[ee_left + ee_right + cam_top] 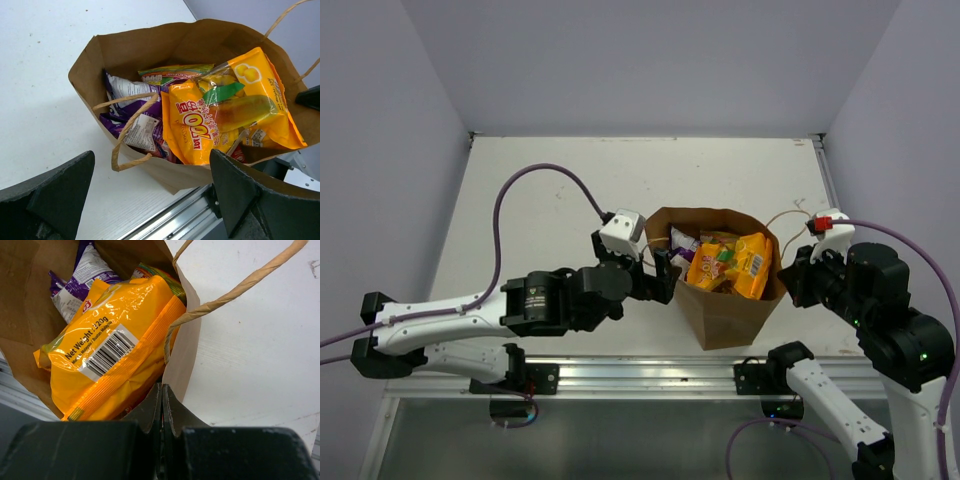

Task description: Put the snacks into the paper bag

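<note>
I see the tall brown paper bag (pixel 725 318) standing up with its mouth open on the flat white table (pixel 560 180), near the front edge, between my two arms. The snacks are inside it. Two shiny orange-yellow packets (pixel 200 125) stick up highest and lean on each other. A crinkly purple packet (pixel 125 90) with white on it sits by the left wall. A packet of many colours (pixel 175 72) peeks out at the back.

My left arm lies low and long across the table and reaches in from the left. My right arm bends in from the right, and part of it runs off the edge of the top view.

The bottoms of all the packets are down in the bag, so I cannot see them. A small red bit shows under the orange-yellow packets, and I cannot tell what it is.

My left gripper (pixel 665 278) is just beside the bag's left side. Its two black fingers (pixel 50 200) are spread wide and hold nothing. One thin tan twine handle (pixel 129 125) flops over the rim in front of it. My right gripper (pixel 161 405) is at the bag's right rim. Its fingers are squeezed tight together, with the edge of the paper pinched between them. The other twine handle (pixel 235 290) loops out over the table beside it.
</note>
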{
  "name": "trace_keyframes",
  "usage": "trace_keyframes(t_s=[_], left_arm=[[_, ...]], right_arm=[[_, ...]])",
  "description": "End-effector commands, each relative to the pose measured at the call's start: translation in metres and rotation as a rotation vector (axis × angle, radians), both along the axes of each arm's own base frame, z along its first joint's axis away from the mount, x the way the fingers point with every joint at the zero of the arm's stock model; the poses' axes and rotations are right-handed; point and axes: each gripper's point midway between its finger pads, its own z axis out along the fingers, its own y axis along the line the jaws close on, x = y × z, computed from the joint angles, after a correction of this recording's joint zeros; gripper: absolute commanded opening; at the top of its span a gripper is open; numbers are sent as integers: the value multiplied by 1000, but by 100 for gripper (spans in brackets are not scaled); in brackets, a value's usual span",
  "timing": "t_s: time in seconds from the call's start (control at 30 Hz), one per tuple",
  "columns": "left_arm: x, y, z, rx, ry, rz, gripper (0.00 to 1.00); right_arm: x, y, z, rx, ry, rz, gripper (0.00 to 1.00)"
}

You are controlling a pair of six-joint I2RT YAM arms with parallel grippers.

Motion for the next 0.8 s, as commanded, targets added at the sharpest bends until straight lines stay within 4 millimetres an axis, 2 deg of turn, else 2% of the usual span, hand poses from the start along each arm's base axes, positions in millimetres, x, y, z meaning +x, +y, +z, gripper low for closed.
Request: trace_keyframes(t_s=[0.0,0.2,0.4,0.5,0.53,0.6,0.63,0.7,0.77], left_arm=[[4,-3,0,-10,12,47,100],[10,-8,-26,39,11,67,100],[25,-11,-32,36,-7,77,98],[36,-13,-29,7,-14,78,83],[38,-13,-32,8,-9,70,66],[46,-12,-28,-7,-20,80,44],[47,-13,-26,-8,-25,78,27],[48,-15,-24,-3,-35,72,17],[50,-18,-21,1,-44,69,0]], right_arm=[[1,6,20,35,-74,35,0],[-2,7,22,40,-79,41,0],[-4,7,22,44,-82,46,0],[-4,7,22,46,-82,46,0],[-3,7,21,44,-81,47,0],[-3,8,21,44,-79,48,0],[-3,8,21,44,-77,49,0],[-2,10,21,48,-71,55,0],[0,14,21,57,-61,66,0]])
